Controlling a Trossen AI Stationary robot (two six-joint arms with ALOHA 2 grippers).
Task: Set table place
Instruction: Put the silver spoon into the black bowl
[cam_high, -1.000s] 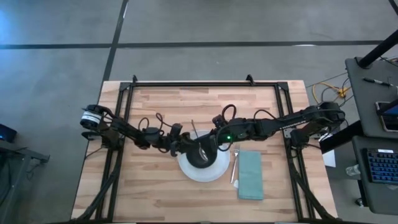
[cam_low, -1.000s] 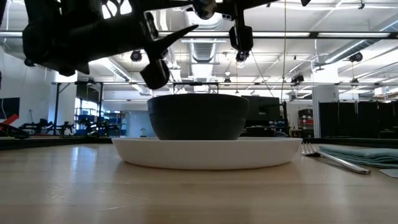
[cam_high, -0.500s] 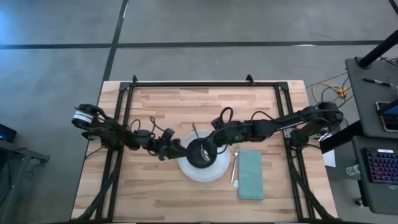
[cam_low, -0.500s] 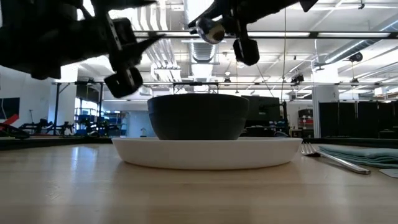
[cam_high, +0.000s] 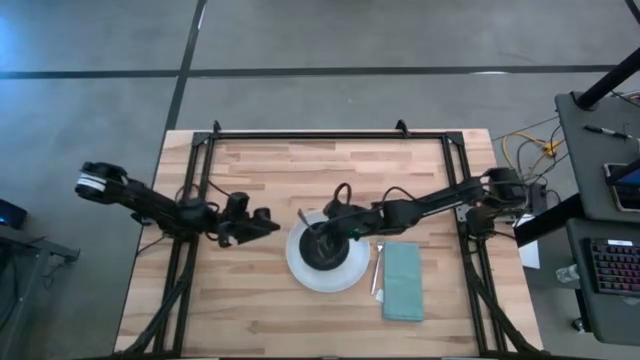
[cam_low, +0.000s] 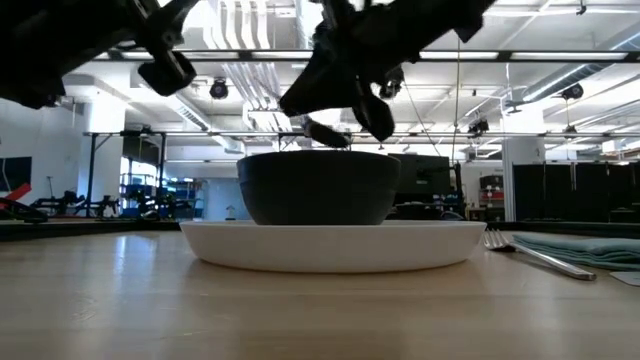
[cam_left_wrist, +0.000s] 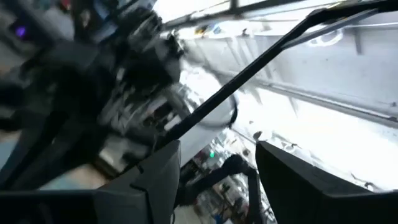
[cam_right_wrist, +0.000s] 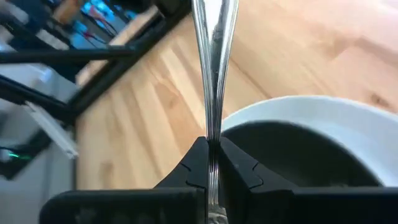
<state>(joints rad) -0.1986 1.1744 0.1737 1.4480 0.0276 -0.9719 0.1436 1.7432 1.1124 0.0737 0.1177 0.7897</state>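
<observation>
Two pinched fingers of the right hand (cam_right_wrist: 211, 163) clamp the spoon (cam_right_wrist: 214, 62).

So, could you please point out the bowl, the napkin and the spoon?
bowl (cam_low: 318, 188), low view, middle of its side wall.
napkin (cam_high: 402, 282), high view, middle of the cloth.
spoon (cam_right_wrist: 214, 74), right wrist view, its handle.

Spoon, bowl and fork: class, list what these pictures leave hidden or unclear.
- Spoon: right wrist view; its bowl end is cut off behind the right pincer.
- Bowl: low view; its wall hides the inside.
- Fork: low view; too foreshortened to count the prongs.
</observation>
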